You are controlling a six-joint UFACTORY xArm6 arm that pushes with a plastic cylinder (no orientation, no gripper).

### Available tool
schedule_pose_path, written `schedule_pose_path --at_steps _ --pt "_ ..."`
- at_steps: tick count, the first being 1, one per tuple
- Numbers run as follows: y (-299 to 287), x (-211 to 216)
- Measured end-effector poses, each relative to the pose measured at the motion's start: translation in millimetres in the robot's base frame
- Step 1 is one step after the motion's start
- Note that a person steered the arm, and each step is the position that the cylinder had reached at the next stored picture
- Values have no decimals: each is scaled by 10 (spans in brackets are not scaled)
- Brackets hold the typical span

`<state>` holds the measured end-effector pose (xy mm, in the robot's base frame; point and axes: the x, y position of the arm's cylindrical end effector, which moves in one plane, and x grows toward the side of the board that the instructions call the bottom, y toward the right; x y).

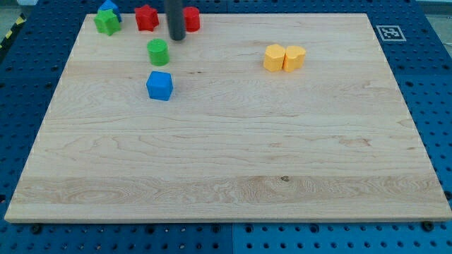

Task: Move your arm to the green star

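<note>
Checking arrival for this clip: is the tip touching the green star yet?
Apart. The camera view shows my tip well to the right of the green star, with a red block sitting between them.

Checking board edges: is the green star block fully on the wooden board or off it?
On: the green star block sits inside the wooden board at its top-left corner.

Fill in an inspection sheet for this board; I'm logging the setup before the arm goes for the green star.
Surface: wooden board, flat, no damage seen.
Job's things: green star at the view's top left corner; my tip stands to its right, apart from it.
Clutter: blue block behind the star; two red blocks; green cylinder; blue cube; two yellow blocks touching.
Tool: rod only.
Cables: nothing seen.
Surroundings: blue perforated table; marker tag.
</note>
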<state>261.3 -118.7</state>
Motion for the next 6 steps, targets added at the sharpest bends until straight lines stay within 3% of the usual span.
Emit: schedule_pose_path --at_steps 2,3,4,6 --pt "-812 474" --pt "-1859 62" --pt "-1863 47" --pt "-1853 -698"
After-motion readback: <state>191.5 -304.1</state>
